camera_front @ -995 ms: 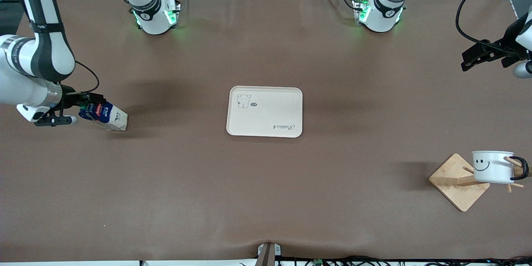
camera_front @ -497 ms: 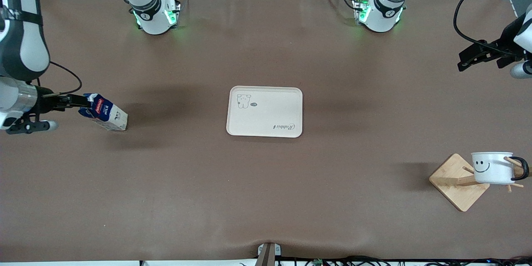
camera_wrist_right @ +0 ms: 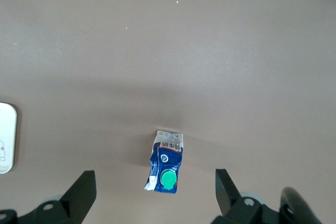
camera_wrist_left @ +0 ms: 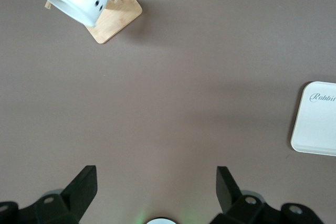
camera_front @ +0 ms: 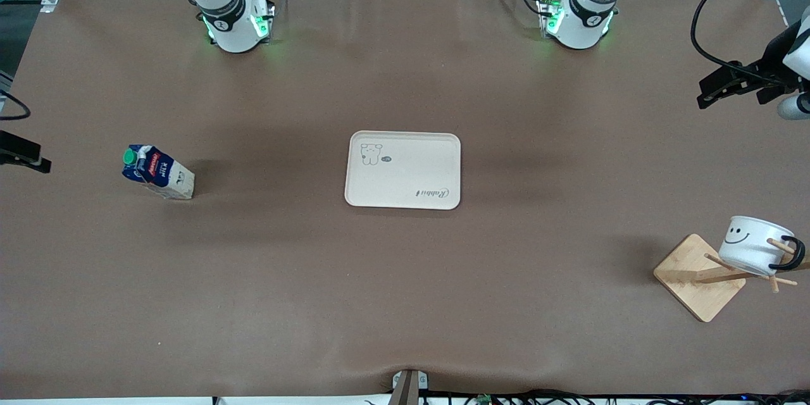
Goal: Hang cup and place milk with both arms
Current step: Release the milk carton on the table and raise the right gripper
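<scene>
The cup (camera_front: 755,253) hangs tilted on the wooden rack (camera_front: 699,276); the milk (camera_front: 157,172) stands on the tabletop (camera_front: 405,304). Left gripper (camera_wrist_left: 156,190) and right gripper (camera_wrist_right: 155,192) hover, jaws apart, empty.

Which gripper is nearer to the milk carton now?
The right. The right gripper hangs open beside the milk carton, toward the right arm's table end. The left gripper waits open at the left arm's end.

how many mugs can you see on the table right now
1. The cup hangs tilted by its handle on a peg of the wooden rack, toward the left arm's end of the table. No other shows.
</scene>
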{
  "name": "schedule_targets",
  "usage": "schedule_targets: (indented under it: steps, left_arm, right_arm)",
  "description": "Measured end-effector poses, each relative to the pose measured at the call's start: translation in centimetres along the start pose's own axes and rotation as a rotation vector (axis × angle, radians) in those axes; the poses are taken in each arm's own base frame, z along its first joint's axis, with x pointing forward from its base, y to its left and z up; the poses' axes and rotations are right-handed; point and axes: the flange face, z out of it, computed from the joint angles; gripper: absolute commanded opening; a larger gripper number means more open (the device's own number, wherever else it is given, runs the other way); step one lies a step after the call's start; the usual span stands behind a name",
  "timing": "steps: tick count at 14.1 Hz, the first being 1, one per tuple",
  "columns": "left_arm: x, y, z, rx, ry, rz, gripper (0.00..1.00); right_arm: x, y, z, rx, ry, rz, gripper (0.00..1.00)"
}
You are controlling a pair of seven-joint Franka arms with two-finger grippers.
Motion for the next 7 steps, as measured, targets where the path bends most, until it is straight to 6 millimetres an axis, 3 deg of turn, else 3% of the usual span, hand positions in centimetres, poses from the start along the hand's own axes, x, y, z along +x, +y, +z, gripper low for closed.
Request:
schedule_targets:
  steps: [4,7]
  left_arm:
    - [0.0,0.1,0.0,0.0,-0.001,0.002,1.0]
    - [0.0,0.1,0.0,0.0,0.0,0.003,1.0]
  right_arm:
    - [-4.2,-2.8,-3.8,0.016,-0.056,-0.02,1.0]
    - [-8.4,-3.5,-2.9,0.008,-0.02,-0.007,1.0]
